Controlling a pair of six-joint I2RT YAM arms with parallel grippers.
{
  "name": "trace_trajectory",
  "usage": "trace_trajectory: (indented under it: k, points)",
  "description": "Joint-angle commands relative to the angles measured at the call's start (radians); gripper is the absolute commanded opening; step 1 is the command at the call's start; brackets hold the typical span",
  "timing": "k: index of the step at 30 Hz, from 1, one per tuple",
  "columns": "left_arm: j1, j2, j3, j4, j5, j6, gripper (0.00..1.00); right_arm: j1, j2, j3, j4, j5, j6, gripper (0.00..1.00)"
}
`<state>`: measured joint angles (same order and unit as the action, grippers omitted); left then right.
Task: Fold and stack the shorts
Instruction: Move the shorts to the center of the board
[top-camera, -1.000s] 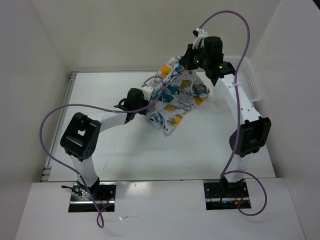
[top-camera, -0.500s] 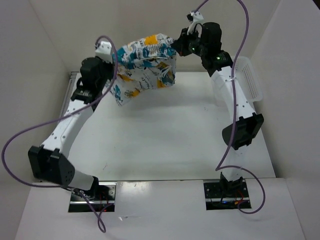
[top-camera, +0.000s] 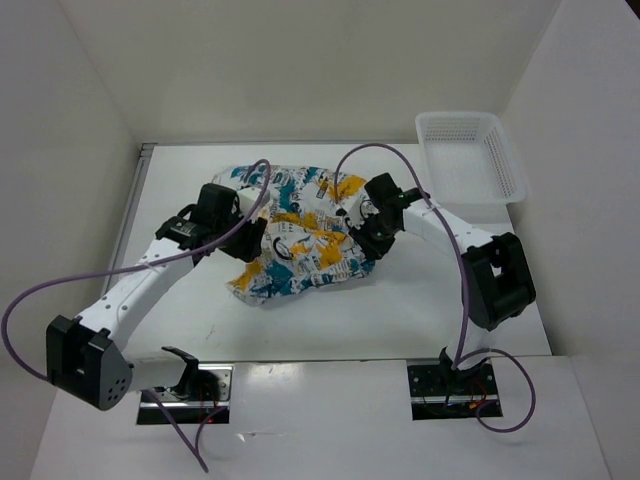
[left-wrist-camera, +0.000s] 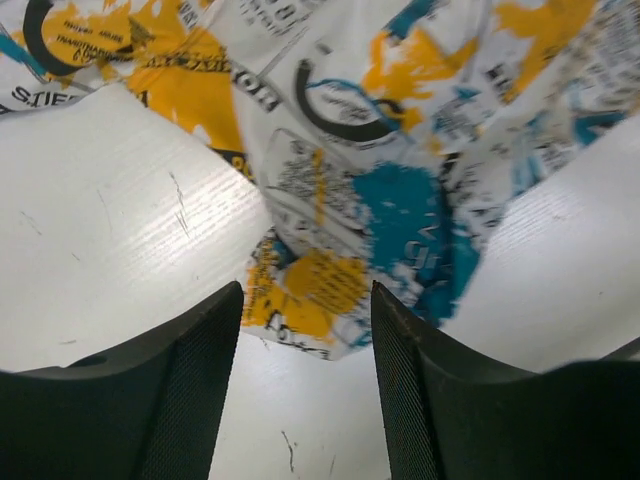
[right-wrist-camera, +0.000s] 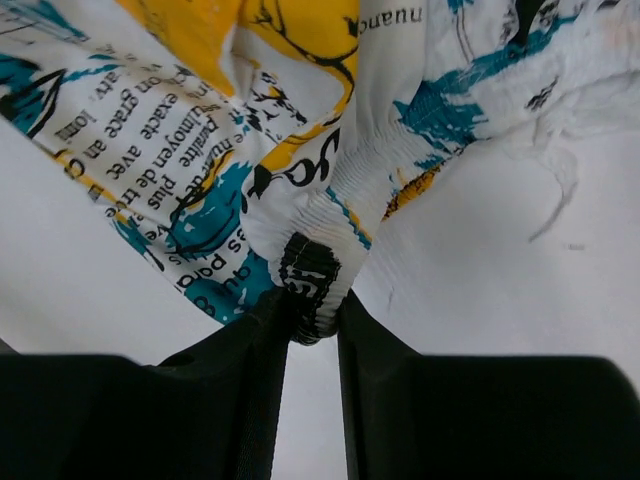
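Note:
The shorts (top-camera: 300, 235) lie spread and crumpled on the white table, white cloth with teal, yellow and black print. My left gripper (top-camera: 243, 222) is raised above their left edge. In the left wrist view it (left-wrist-camera: 307, 300) is open, with a corner of the shorts (left-wrist-camera: 380, 200) just ahead of the tips and bare table between the fingers. My right gripper (top-camera: 366, 236) is at the right edge. In the right wrist view its fingers (right-wrist-camera: 315, 305) stand narrowly apart with the bunched elastic waistband (right-wrist-camera: 318, 275) pinched between the tips.
A white plastic lattice basket (top-camera: 512, 160) stands at the back right corner. White walls close off the table at the back and both sides. Purple cables loop from both arms over the table.
My right arm has come down from holding the shorts stretched high at the back. The shorts now lie on the table's middle, and the left gripper has let go.

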<state>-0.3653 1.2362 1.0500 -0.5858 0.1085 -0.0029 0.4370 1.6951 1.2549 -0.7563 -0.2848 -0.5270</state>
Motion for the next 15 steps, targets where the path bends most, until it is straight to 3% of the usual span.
trace_trajectory:
  k: [1,6,9,13,14,15]
  points:
    - [0.003,0.084,-0.012,-0.048,-0.044,0.003,0.62,-0.02,-0.046,-0.008,0.003,0.121,-0.108,0.3]
    - [-0.044,0.15,0.033,-0.086,-0.003,0.003,0.66,-0.113,-0.011,0.049,0.037,0.121,-0.047,0.3]
    - [-0.081,0.195,-0.014,-0.097,-0.035,0.003,0.74,-0.126,0.0,0.049,0.06,0.121,-0.033,0.31]
    - [-0.081,0.314,0.007,-0.112,-0.027,0.003,0.77,-0.126,0.011,0.026,0.06,0.101,-0.033,0.31]
    - [-0.081,0.333,0.016,-0.121,-0.007,0.003,0.79,-0.126,0.011,0.017,0.06,0.092,-0.033,0.31]
    - [-0.081,0.36,0.016,-0.121,0.008,0.003,0.88,-0.126,0.011,0.017,0.07,0.091,-0.033,0.31]
